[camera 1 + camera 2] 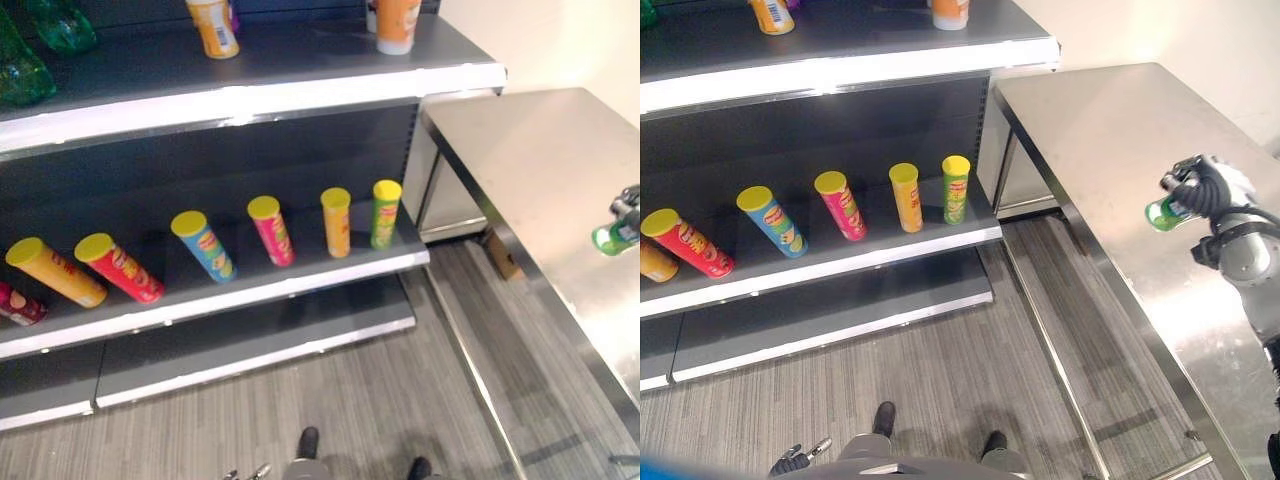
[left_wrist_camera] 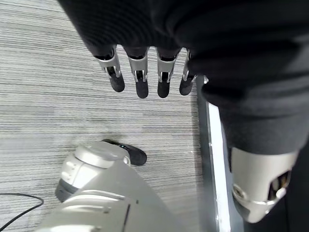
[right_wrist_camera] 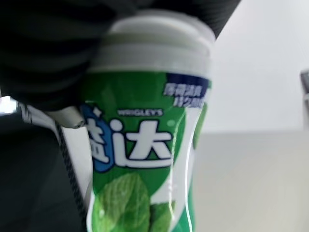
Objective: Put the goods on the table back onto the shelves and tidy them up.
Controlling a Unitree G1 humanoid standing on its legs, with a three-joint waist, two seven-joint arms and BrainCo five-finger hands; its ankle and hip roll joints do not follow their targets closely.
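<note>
One green bottle (image 1: 1164, 212) w/ a white cap is what's in play rn: the right robot hand (image 1: 1196, 190) has its fingers curled round it and holds it up over the steel tabletop (image 1: 1110, 130), clear of the surface afaict. In the right wrist view the bottle (image 3: 149, 140) sits snug against the dark cover, so the grip looks solid.

Left robot hand (image 2: 145, 77) hangs low by the floor, fingers straight and relaxed, holding nothing.

How I'd do this step, imo:
- keep the bottle upright and the squeeze steady while the arm swings across from the tabletop toward the shelves. It's a smooth plastic thing, prob slippery, so no fast jerks.
- the shelves are well apart from where the robot hand is, so the body likely needs to turn or step closer first, not just reach.
- pick a bare spot. The top shelf (image 1: 300, 60) has open space between what's on it, and that's where the other bottles stand, so it seems the natural home.
- set it down flat before letting go, and don't clip the shelf's front lip on the way in.

Counts, near to far:
- middle shelf (image 1: 250, 285): 6 yellow-lidded chip tubes (image 1: 270, 230) standing upright in a row, plus 1 dark red item at the far left end, cut off so idk what it is.
- top shelf: 2 orange containers (image 1: 213, 27), 2 green bottles (image 1: 60, 25) at the left.
</note>
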